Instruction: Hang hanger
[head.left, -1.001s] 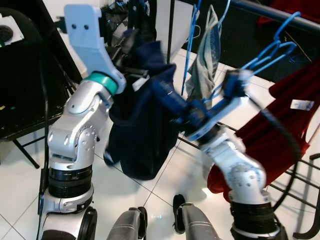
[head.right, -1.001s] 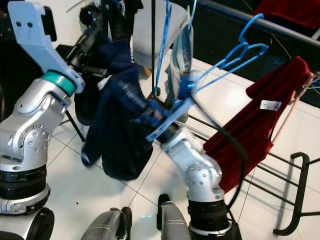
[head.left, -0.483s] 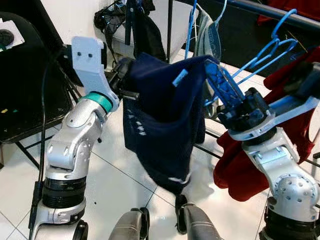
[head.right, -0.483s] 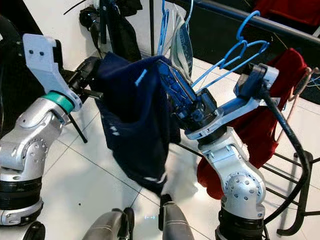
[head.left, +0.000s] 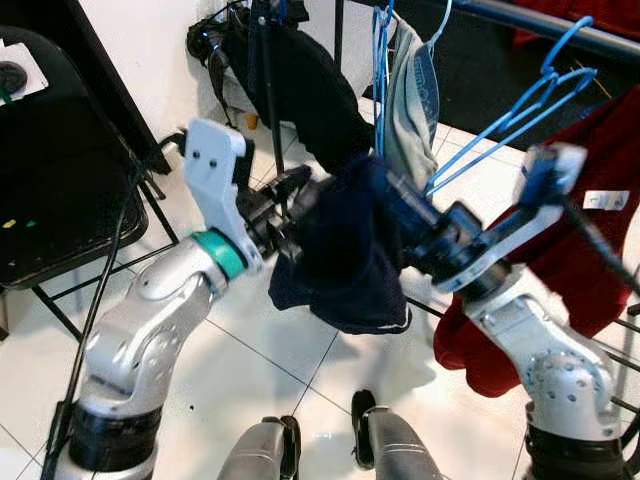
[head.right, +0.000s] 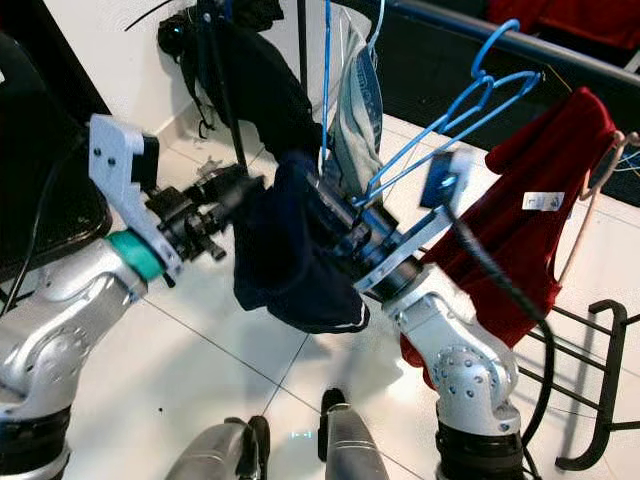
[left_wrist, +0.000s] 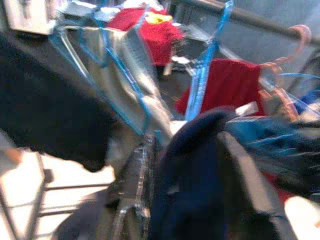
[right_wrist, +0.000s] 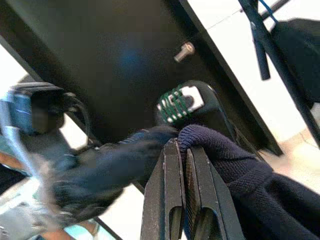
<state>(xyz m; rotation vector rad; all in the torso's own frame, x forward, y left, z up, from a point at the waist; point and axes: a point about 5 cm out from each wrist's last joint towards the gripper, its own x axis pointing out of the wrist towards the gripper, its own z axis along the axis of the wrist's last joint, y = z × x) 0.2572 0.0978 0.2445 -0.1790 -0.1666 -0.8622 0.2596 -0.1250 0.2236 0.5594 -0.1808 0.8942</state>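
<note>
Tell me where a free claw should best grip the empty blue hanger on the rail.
Probably the neck of the blue hanger, just under its hook, coming from the robot's side. The hook is over the rail and the arms slant down toward the robot, so the neck is the stiff, exposed part, clear of the red garment.

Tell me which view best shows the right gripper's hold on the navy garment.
The right wrist view: the right gripper's fingers sit pressed together with the navy garment's edge pinched between them. In both eye views the garment hangs bunched between the two arms and covers only the tips of those fingers. The left wrist view shows the dark cloth, blurred.
</note>
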